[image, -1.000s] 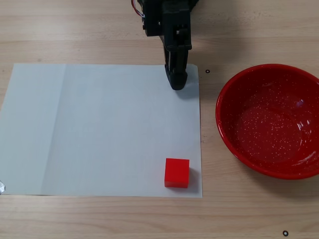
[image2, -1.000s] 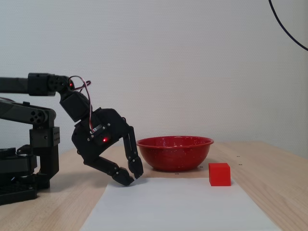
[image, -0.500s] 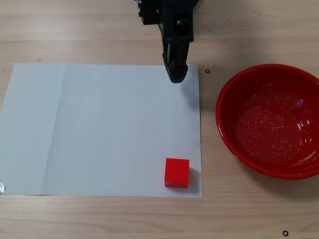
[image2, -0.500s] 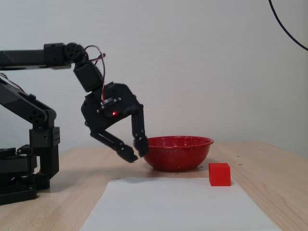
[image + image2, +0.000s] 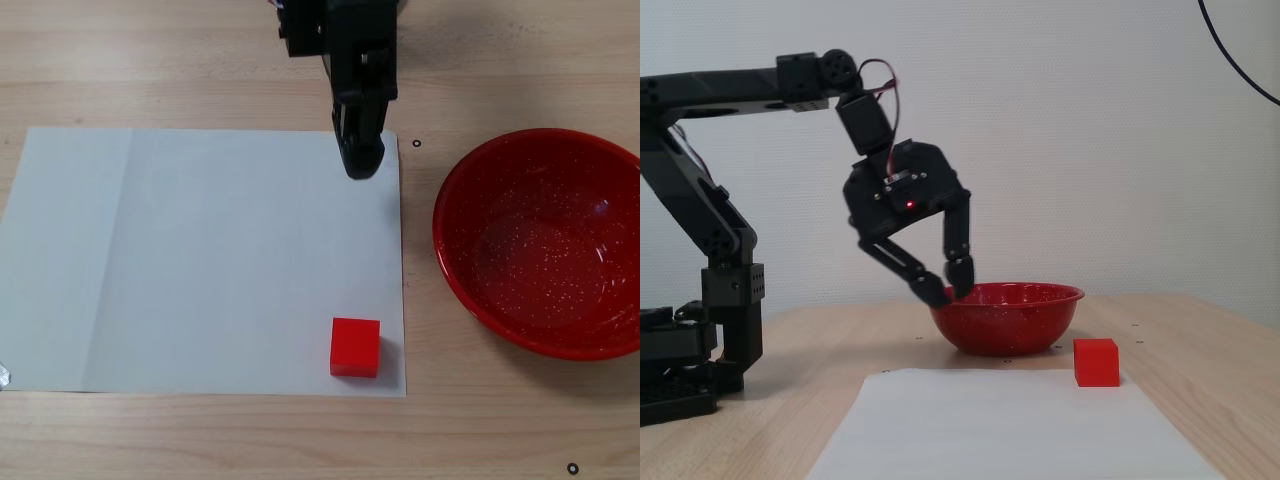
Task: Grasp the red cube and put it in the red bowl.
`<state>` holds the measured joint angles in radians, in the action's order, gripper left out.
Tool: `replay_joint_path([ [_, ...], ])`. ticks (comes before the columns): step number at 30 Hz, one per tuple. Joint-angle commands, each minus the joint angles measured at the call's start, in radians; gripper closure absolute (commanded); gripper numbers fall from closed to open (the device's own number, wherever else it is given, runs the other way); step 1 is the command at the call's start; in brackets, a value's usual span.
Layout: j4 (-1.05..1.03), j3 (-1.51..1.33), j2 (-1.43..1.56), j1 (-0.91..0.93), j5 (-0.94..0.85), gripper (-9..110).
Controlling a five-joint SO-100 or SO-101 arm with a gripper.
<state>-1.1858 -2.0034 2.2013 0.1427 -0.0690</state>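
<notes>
The red cube [image 5: 355,347] rests on the near right corner of a white paper sheet [image 5: 200,260]; in the side fixed view the red cube [image 5: 1096,362] sits right of the red bowl [image 5: 1006,316]. The red bowl [image 5: 545,240], speckled white inside and holding nothing, stands on the table right of the sheet. My gripper [image 5: 951,296] hangs in the air at bowl-rim height, left of the bowl, its fingertips together with nothing between them. From above, the gripper [image 5: 360,170] is over the sheet's far right corner, well away from the cube.
The arm's base [image 5: 690,350] stands at the left in the side view. A light wooden table [image 5: 200,440] carries everything. Small black dots [image 5: 416,143] mark the wood near the sheet and the front edge.
The arm has lifted the gripper from just above the table to bowl-rim height and carried it toward the bowl. Cube and bowl have not moved.
</notes>
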Motion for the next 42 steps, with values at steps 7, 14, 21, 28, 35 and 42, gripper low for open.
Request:
replay_joint_path([
  [7,-0.017,0.333,-0.172,0.000,-0.025,101],
  [14,-0.058,0.538,-0.345,-0.017,-0.031,101],
  [21,-0.130,0.755,-0.509,-0.032,-0.038,99],
  [28,-0.216,0.939,-0.644,-0.038,-0.040,95],
  [35,-0.218,1.023,-0.730,-0.041,-0.041,89],
  [42,-0.192,1.089,-0.810,-0.038,-0.043,73],
])
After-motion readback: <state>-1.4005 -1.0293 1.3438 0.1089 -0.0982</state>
